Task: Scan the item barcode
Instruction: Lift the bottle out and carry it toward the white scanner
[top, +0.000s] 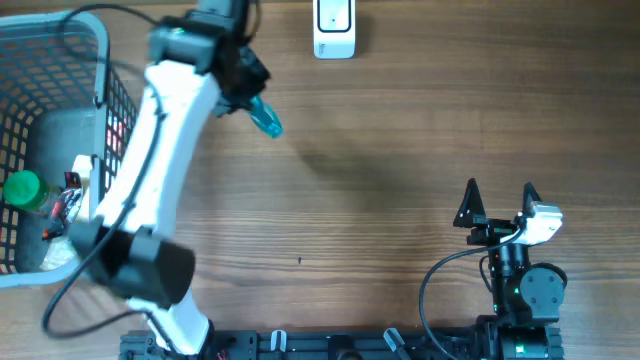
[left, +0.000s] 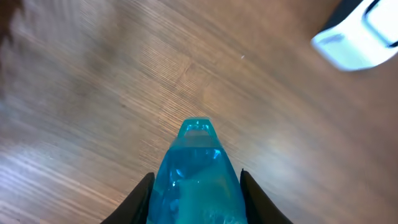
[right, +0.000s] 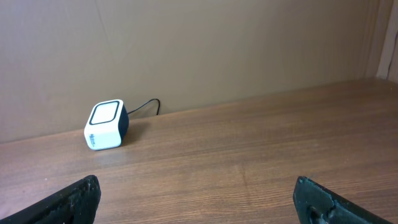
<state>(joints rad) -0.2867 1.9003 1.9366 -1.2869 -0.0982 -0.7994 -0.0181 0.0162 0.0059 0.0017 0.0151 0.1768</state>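
Between the narrowed jaws of my left gripper (left: 196, 182) sits a translucent blue plastic bottle (left: 196, 155), firmly pinched, nose forward, above the wooden desk (top: 400, 170) near its far edge. At that edge's middle stands the white box-shaped barcode scanner (top: 334, 30). I'd ease across slowly, rolling the wrist until the label, which I can't see, faces its window. My right gripper (top: 498, 200) hangs wide open, empty, by the near right corner.
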